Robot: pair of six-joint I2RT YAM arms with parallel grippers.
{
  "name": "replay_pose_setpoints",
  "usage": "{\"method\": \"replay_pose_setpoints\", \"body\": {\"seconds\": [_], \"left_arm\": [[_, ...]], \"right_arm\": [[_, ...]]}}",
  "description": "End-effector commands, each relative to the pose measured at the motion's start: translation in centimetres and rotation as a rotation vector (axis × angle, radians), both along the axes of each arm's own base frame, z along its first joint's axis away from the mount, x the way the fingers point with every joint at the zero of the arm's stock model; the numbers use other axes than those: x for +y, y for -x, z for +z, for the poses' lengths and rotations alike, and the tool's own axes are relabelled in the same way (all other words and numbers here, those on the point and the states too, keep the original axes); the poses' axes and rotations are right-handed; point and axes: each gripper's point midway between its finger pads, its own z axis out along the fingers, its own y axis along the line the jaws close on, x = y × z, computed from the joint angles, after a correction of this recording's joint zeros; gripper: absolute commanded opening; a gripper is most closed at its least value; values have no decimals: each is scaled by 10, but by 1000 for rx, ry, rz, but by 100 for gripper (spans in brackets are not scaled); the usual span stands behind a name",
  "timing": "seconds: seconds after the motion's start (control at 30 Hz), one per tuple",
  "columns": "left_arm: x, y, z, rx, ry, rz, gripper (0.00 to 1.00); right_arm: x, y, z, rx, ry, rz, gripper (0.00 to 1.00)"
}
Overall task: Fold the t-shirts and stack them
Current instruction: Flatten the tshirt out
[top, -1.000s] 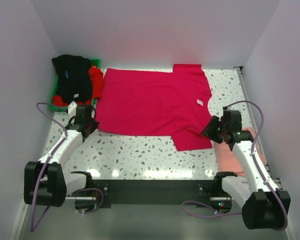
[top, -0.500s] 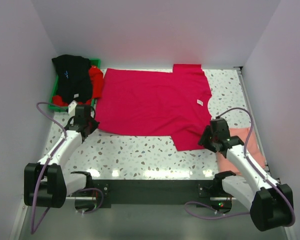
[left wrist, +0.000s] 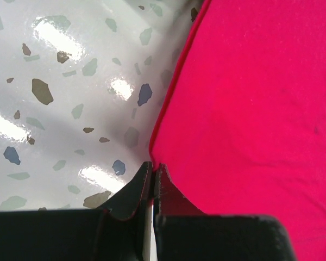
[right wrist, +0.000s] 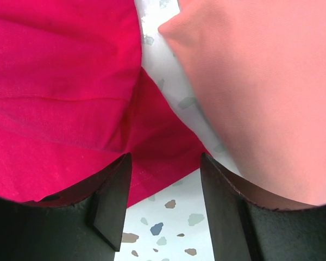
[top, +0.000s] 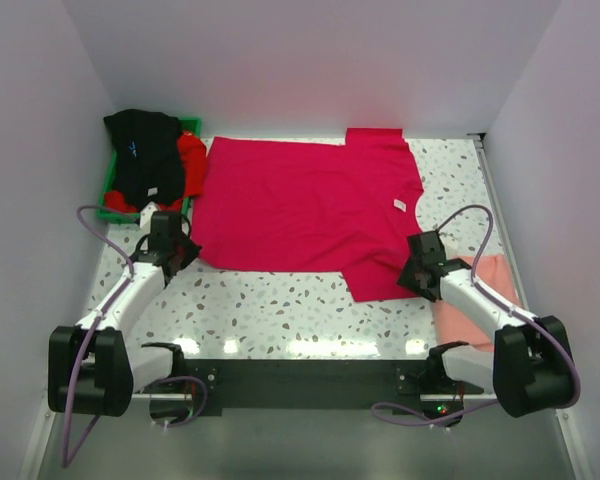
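The crimson-pink t-shirt (top: 300, 205) lies spread flat on the table, its white neck label (top: 401, 205) at the right. My left gripper (top: 180, 250) is shut on the shirt's near left hem corner; in the left wrist view the gripper (left wrist: 153, 166) has its jaws pressed together at the edge of the shirt (left wrist: 250, 98). My right gripper (top: 412, 280) is open and low over the near right sleeve corner; in the right wrist view the gripper (right wrist: 165, 157) straddles the edge of the sleeve (right wrist: 60, 81). The salmon-pink t-shirt (top: 475, 295) lies folded just to the right and also shows in the right wrist view (right wrist: 261, 92).
A black t-shirt (top: 145, 150) and a bright red t-shirt (top: 192, 160) are heaped in the green tray (top: 108, 195) at the back left. White walls close in the back and both sides. Speckled table (top: 280, 300) shows in front of the shirt.
My right gripper has come down to the crimson shirt's near sleeve corner. My left gripper has hardly moved.
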Motion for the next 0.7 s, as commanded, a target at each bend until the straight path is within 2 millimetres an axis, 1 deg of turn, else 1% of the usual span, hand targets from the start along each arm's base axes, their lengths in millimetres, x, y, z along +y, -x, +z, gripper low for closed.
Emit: {"method": "replay_pose_setpoints", "body": {"seconds": [0.0, 0.13, 0.23, 0.27, 0.33, 0.37, 0.4, 0.43, 0.47, 0.5, 0.53, 0.57, 0.6, 0.63, 0.67], "left_arm": [[-1, -6, 5, -47, 5, -21, 0], [-5, -6, 2, -49, 24, -28, 0], [-7, -6, 2, -54, 38, -31, 0], [-8, -6, 1, -53, 43, -33, 0], [-8, -5, 1, -55, 47, -33, 0], [-9, -6, 2, -61, 49, -33, 0], [-9, -6, 3, -63, 51, -32, 0], [-9, -6, 3, -64, 52, -31, 0], [-9, -4, 4, -65, 52, -34, 0], [-9, -4, 5, -68, 50, -35, 0], [-8, -4, 6, -71, 50, -34, 0], [-7, -2, 6, -71, 43, -32, 0], [-6, -2, 8, -76, 38, -31, 0], [-4, 0, 7, -74, 27, -27, 0], [-3, 2, 8, -73, 23, -22, 0]], "right_arm": [[-1, -26, 16, -92, 27, -35, 57], [6, -28, 10, -51, 23, 3, 57], [11, -28, 6, -22, 24, 33, 53], [14, -28, 3, -6, 24, 46, 46], [18, -27, 0, 15, 17, 65, 39], [20, -26, -2, 26, 6, 73, 31], [22, -25, -3, 34, 0, 79, 26], [24, -23, -2, 39, -8, 83, 19], [26, -21, -2, 42, -23, 89, 6], [27, -15, -3, 47, -32, 88, 1], [27, -12, -1, 42, -43, 88, 0], [30, -12, 10, 0, -68, 86, 0], [31, -2, 10, 13, -86, 90, 0], [33, 1, 15, 1, -107, 95, 0], [36, 2, 30, -58, -139, 97, 0]]}}
